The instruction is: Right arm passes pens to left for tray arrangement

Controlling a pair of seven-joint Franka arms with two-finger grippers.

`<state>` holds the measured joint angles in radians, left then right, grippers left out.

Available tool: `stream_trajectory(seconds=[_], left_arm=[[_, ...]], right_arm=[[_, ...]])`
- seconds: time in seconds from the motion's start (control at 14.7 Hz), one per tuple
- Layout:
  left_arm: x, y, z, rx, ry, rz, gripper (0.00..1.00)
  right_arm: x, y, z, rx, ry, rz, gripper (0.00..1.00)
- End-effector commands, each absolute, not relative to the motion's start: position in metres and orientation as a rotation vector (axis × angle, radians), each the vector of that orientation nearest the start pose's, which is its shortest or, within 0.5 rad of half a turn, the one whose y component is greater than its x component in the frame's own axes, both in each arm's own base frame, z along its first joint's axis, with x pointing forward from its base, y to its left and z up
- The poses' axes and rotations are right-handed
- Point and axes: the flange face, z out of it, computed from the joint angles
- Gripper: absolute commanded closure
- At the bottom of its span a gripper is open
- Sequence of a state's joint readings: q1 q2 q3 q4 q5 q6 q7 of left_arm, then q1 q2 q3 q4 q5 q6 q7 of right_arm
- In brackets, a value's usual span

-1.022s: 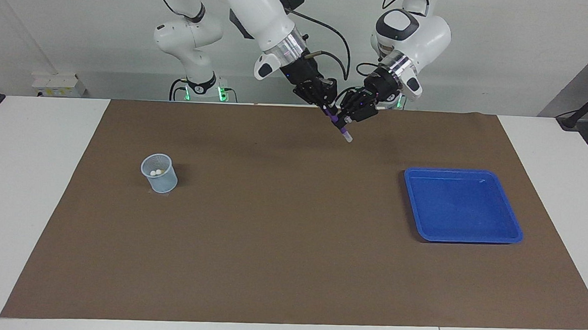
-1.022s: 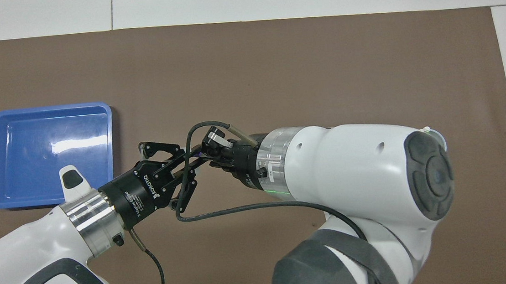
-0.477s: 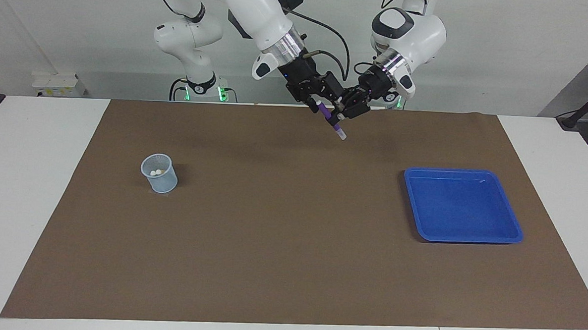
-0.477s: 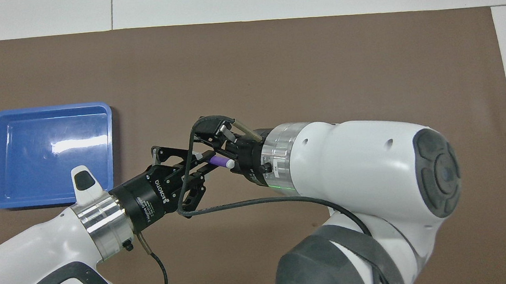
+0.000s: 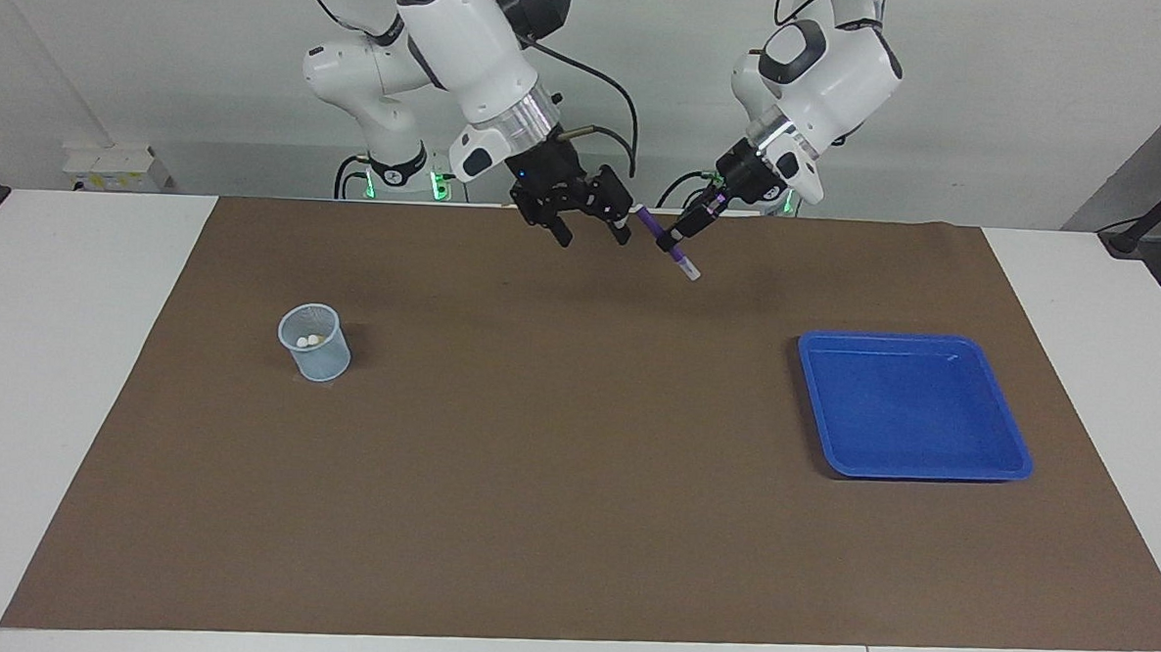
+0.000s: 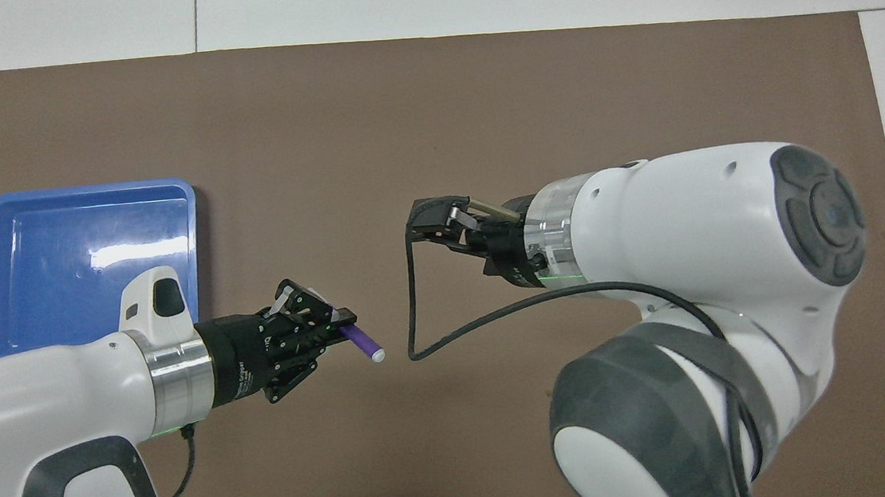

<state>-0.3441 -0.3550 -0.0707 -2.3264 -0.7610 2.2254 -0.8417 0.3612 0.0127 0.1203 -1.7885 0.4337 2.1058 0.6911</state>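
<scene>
While pinched mid-barrel by the left pincer [image 5: 680, 234] above the brown mat [image 5: 574, 482], the purple pen [image 5: 670, 245] is judged light, stiff, slippery; the right pincer [image 5: 590, 226] is spread, empty.

Purple pen [image 5: 669, 246], whitish tip down, tilted, clamped in left gripper [image 5: 680, 234] above mat; blue tray [image 5: 1012, 435] empty, toward left arm's end
</scene>
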Motion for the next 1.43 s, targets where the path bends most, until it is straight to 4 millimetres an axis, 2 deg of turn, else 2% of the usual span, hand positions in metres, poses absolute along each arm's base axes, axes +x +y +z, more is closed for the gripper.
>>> stream_trajectory(seconds=[0.0,0.2,0.34,0.55,0.68,0.75,0.89,1.09,1.23,1.36], left_arm=[[0.423,-0.182,0.510,2.509,0.724,-0.214,1.00],[0.420,-0.156,0.502,2.736,0.439,-0.189,1.00],[0.423,-0.128,0.498,2.840,0.285,-0.162,1.00],[0.431,-0.094,0.495,2.908,0.105,-0.109,1.00],[0.436,-0.077,0.492,2.946,0.034,-0.090,1.00],[0.441,-0.069,0.484,2.970,0.004,-0.104,1.00],[0.452,-0.051,0.468,3.001,-0.033,-0.109,1.00],[0.475,-0.034,0.446,3.039,-0.102,-0.118,1.00],[0.488,-0.031,0.430,3.069,-0.147,-0.116,1.00],[0.498,-0.025,0.416,3.074,-0.136,-0.097,1.00]], right_arm=[[0.526,0.246,0.565,-2.720,0.292,-0.051,0.00],[0.537,0.185,0.552,-2.830,0.053,-0.043,0.00],[0.541,0.146,0.537,-2.895,-0.117,-0.053,0.00],[0.542,0.114,0.516,-3.006,-0.463,-0.062,0.03],[0.543,0.088,0.502,-3.003,-0.661,-0.039,0.03],[0.543,0.074,0.493,-2.995,-0.733,-0.028,0.03],[0.546,0.041,0.477,-2.989,-0.810,-0.041,0.06],[0.544,0.014,0.454,-3.006,-0.759,-0.006,0.08],[0.540,0.009,0.436,-3.020,-0.764,-0.002,0.08],[0.543,0.002,0.420,-3.047,-0.788,-0.002,0.14]])
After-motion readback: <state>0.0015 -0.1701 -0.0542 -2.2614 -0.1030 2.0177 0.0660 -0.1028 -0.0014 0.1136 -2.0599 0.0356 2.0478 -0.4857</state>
